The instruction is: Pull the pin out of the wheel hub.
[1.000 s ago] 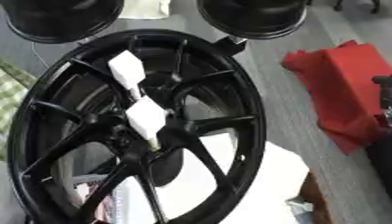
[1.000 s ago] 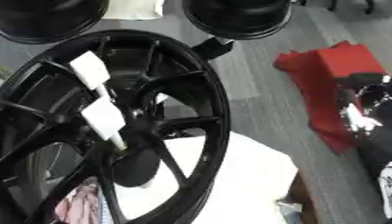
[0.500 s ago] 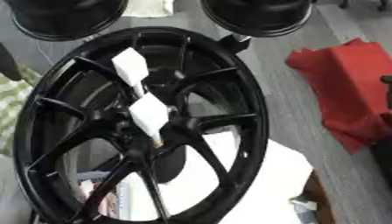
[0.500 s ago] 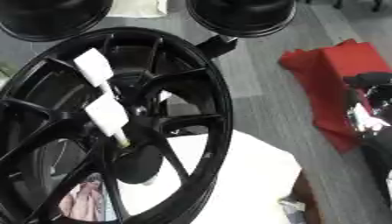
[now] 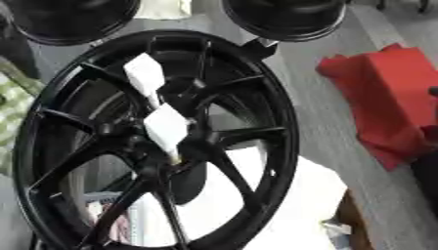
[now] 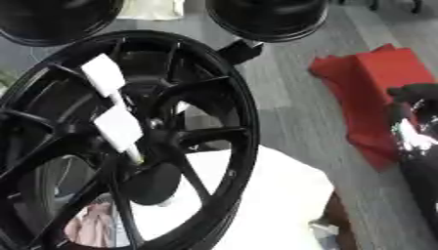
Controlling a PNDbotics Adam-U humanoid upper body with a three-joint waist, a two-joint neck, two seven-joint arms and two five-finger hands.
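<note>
Nearest the camera, a white sheet-covered surface (image 6: 273, 195) shows through the lower spokes of the large glossy black alloy wheel (image 5: 256, 161), which stands tilted on its rim. Something pinkish behind the bottom spokes is too blurred to identify.

The pin (image 5: 167, 128) sits at the wheel's hub, well to the left of the right hand (image 6: 417, 136). It has a white blocky head and a thin pale stem that runs down into the hub. I judge it light and stiff. The head is the place to hold it, pinched on its flat sides and drawn straight along the stem's line. The wheel looks heavy enough to stay put. How deep the stem goes is hidden by the spokes.

A second white block (image 5: 143, 74) lies farther up the same line. Whether it belongs to the same pin I cannot tell.

The right hand is only a dark, shiny shape cut off at the right edge, over a crumpled red cloth (image 5: 385, 97). Whether it is open or closed I cannot tell, but it is apart from the wheel. The left hand shows only as a dark blur at the upper left edge.

Farthest away, two more black wheels (image 6: 270, 17) are cut off at the top.
</note>
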